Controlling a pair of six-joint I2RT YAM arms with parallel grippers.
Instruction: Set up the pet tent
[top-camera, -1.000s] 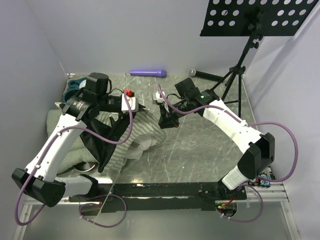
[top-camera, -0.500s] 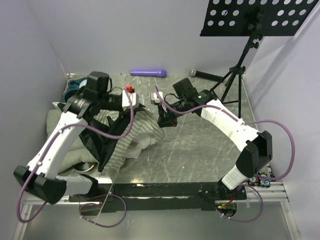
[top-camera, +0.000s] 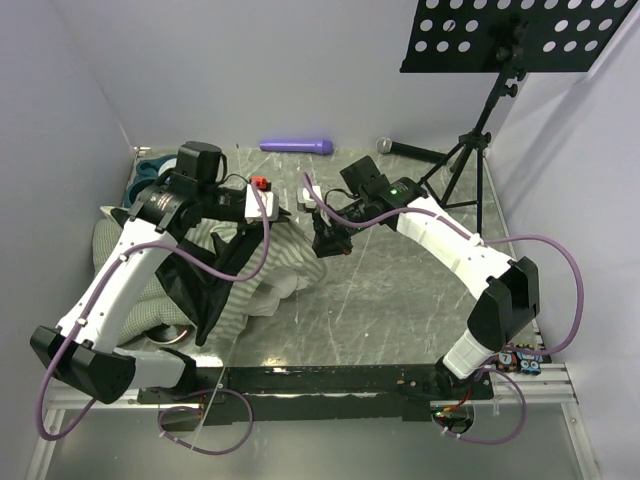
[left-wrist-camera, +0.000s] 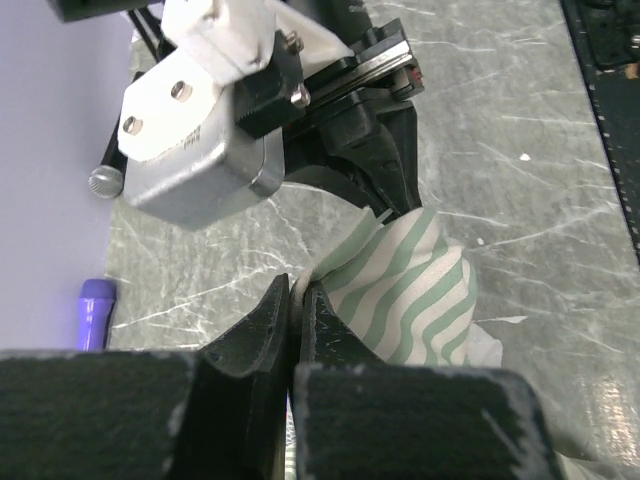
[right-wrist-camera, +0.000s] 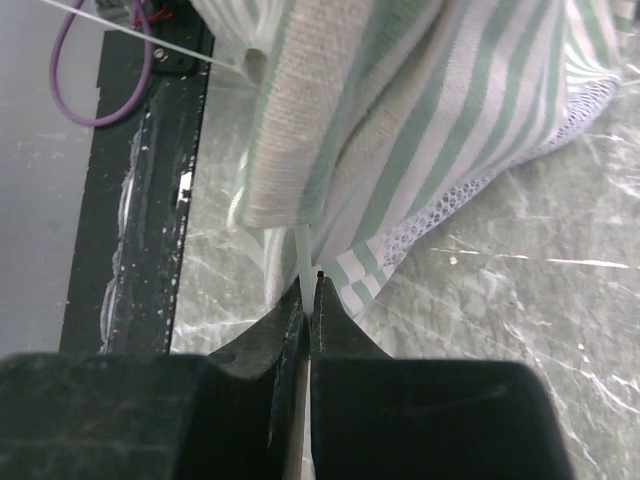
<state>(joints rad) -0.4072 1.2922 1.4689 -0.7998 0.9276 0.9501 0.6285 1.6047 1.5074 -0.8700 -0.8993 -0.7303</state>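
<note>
A quilted cushion (top-camera: 112, 245) was seen along the left edge of the bench (top-camera: 400, 300), with a teal object (top-camera: 150, 172) in the far left corner; what that object was could not be told. The pet tent (top-camera: 290, 252) was found collapsed on the left half of the bench, partly laid over the cushion and reaching towards the middle; its black lining (top-camera: 195, 290) was turned outward on the near side, and its white mesh panel (right-wrist-camera: 455, 205) was spread on the bench surface.

The left gripper (left-wrist-camera: 297, 300) was held high over the far end of the tent; its jaws were pressed almost together, and an edge of the striped fabric was pinched between them. Just beside it, the right gripper (right-wrist-camera: 308, 290) was brought against the same bunch of fabric from the right; its jaws were drawn tight on a thin white strip of the tent, and whether that strip was a pole or a hem could not be told.

A purple cylinder (top-camera: 296, 146) was laid along the far edge, and a microphone (top-camera: 400, 149) to the right of it; a black music stand (top-camera: 520, 35) was set at the far right corner.
</note>
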